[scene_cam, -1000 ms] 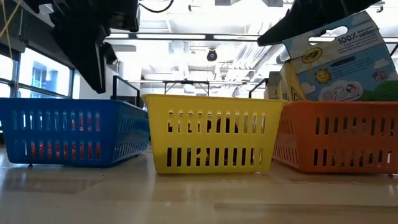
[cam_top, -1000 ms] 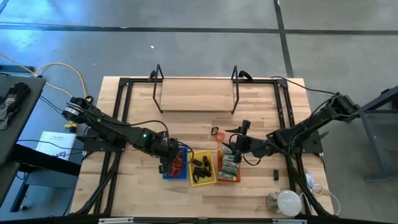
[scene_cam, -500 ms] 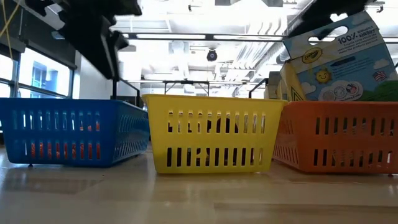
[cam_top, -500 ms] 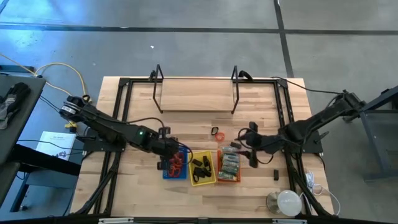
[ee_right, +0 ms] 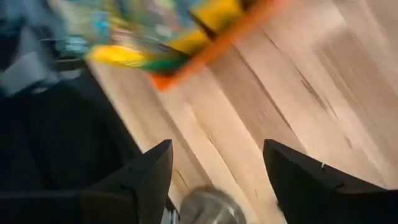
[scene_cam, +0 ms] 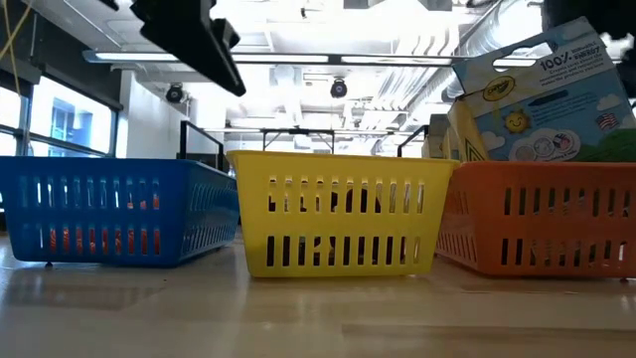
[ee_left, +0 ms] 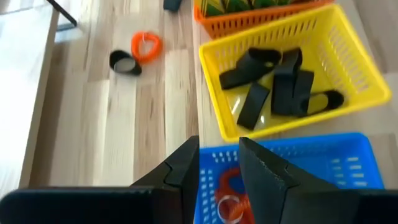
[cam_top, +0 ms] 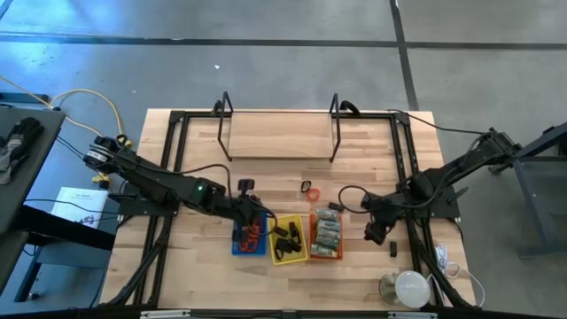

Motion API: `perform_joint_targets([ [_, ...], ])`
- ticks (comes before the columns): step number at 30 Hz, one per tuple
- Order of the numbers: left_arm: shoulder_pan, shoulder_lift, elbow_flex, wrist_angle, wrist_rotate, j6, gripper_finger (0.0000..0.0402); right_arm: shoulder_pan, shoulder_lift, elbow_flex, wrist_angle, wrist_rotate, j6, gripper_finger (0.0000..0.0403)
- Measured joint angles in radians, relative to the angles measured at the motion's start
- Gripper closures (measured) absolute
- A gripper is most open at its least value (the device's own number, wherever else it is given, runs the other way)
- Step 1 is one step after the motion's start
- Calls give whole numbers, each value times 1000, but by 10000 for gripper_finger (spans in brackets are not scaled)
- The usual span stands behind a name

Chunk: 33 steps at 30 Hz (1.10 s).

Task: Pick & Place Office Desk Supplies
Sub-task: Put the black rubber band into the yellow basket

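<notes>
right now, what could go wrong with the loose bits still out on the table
The red loop and black loop lie touching on the bare wood, so a grab at one may drag the other. The small black piece lies close to the right gripper, whose fingers are open; a sweep could knock it toward the round white object.

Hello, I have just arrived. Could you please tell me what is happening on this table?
Two robot arms are sorting small office supplies into three trays. The left gripper hovers over the blue tray, which holds red bands, with nothing between its slightly parted fingers. The yellow tray holds black clips; the orange tray holds crayon boxes. The right gripper is open and empty beside the orange tray. A red loop and a black loop lie loose.
</notes>
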Motion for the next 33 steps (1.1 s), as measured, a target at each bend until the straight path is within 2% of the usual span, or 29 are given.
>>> perform_joint_targets([
  [2,0,0,0,21,0,0,295,7,0,0,-57,-7,92,165],
  [6,-3,0,0,41,1,-3,295,33,0,0,-153,75,191,165],
  [9,-6,0,0,46,1,-5,295,40,11,0,-189,86,265,165],
  [14,-6,0,0,61,4,-5,295,88,50,0,-191,51,411,165],
  [20,-6,1,0,79,14,-5,295,150,149,0,-192,-91,509,165],
  [29,-32,1,0,88,13,-1,295,194,291,-72,-207,-135,517,165],
  [33,-48,1,0,88,13,-1,295,208,312,-113,-120,-150,578,165],
])
